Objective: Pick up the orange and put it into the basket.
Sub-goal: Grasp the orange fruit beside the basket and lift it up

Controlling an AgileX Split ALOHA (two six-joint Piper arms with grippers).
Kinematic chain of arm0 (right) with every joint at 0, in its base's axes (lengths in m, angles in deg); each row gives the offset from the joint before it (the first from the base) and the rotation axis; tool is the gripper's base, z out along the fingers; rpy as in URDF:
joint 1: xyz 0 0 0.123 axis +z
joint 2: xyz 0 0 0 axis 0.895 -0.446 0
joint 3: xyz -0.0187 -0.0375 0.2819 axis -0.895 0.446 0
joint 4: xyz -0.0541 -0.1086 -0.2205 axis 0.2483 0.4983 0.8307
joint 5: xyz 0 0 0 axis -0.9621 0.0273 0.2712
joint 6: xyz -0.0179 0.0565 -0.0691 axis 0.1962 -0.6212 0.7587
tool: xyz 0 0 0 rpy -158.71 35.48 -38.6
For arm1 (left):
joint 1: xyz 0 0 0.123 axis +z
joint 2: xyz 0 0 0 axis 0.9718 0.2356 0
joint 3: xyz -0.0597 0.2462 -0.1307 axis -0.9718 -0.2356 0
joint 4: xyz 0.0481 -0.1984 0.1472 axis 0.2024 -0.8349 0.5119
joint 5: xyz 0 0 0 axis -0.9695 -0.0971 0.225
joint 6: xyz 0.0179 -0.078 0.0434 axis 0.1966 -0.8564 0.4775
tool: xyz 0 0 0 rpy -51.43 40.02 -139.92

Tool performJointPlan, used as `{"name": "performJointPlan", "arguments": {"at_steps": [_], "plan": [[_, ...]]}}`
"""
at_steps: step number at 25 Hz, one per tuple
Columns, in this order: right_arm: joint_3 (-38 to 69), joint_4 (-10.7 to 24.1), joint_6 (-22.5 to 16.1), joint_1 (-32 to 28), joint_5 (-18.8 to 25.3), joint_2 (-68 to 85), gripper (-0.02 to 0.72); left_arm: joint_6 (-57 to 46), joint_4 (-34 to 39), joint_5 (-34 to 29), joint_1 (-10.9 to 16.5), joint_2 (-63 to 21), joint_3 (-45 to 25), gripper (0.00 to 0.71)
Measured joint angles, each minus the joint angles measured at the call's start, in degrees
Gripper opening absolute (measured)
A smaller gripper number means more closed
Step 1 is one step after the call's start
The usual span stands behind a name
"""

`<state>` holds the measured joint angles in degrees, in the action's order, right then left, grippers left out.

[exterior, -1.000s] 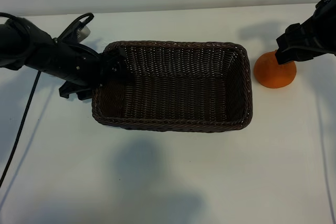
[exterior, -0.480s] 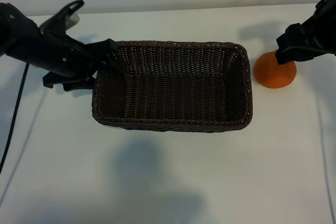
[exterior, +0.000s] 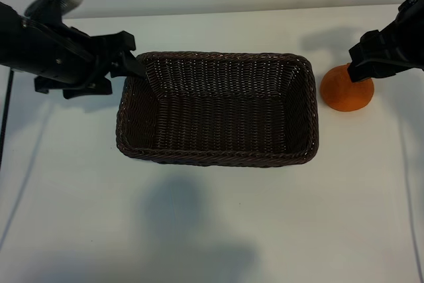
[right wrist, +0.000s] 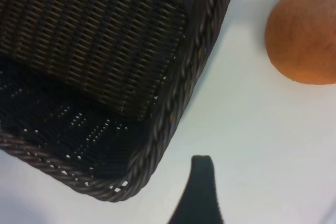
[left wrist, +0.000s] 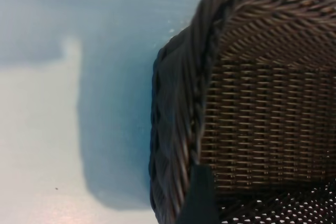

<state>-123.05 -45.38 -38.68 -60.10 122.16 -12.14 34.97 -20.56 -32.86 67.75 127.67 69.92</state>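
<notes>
From the exterior view, we are looking down on a white table [exterior: 212, 230] with the basket [exterior: 217, 157] sitting in the middle, nothing lying inside it. The orange [exterior: 346, 94] is resting on the table just beside the basket's right end, outside it. The left gripper [exterior: 129, 63] is hanging at the basket's far left corner, its fingers spread apart and holding nothing. The right gripper [exterior: 361, 64] is hovering just over the far edge of the orange, partly covering it; from here we are not making out its finger gap, though nothing is being held in it. In the left wrist view, we are seeing the basket's rounded corner [left wrist: 184, 129] and braided rim close up, with one dark fingertip [left wrist: 198, 198] showing against the woven wall; whether it is touching we cannot tell. In the right wrist view, we are seeing the basket's corner [right wrist: 173, 108], the orange [right wrist: 302, 32] lying apart from it on the white surface, and one dark finger [right wrist: 199, 192] standing clear of both, so the jaws are standing open and gripping nothing.
</notes>
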Motion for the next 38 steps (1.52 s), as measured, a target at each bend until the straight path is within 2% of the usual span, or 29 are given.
{"name": "performJointPlan", "arguments": {"at_steps": [3, 12, 16, 22, 29, 34, 38], "plan": [[0.00, 0.00, 0.00, 0.00, 0.00, 0.00, 0.594, -1.76, 4.67, -1.48, 0.00, -2.47, 0.79, 0.623], [0.00, 0.02, 0.00, 0.00, 0.41, 0.00, 0.594, -17.78, 31.98, -10.04, 0.00, -12.00, 3.19, 0.606], [0.00, 0.02, 0.00, 0.00, 0.57, 0.00, 0.594, -22.20, 39.77, -13.02, 0.36, -15.75, 3.38, 0.603], [0.00, 0.02, 0.00, 0.00, 0.57, 0.00, 0.594, -22.22, 41.00, -16.35, 3.06, -17.75, 3.38, 0.596], [0.00, 0.02, 0.00, 0.00, 0.57, 0.00, 0.594, -20.70, 41.60, -18.50, 3.34, -22.33, 3.38, 0.596], [0.00, 0.02, 0.00, 0.00, 0.64, 0.00, 0.594, -20.52, 44.79, -20.77, 3.34, -26.36, 3.38, 0.596], [0.00, 0.02, 0.00, 0.00, 1.10, 0.00, 0.594, -20.25, 45.03, -21.69, 3.34, -33.21, 3.38, 0.596]]}}
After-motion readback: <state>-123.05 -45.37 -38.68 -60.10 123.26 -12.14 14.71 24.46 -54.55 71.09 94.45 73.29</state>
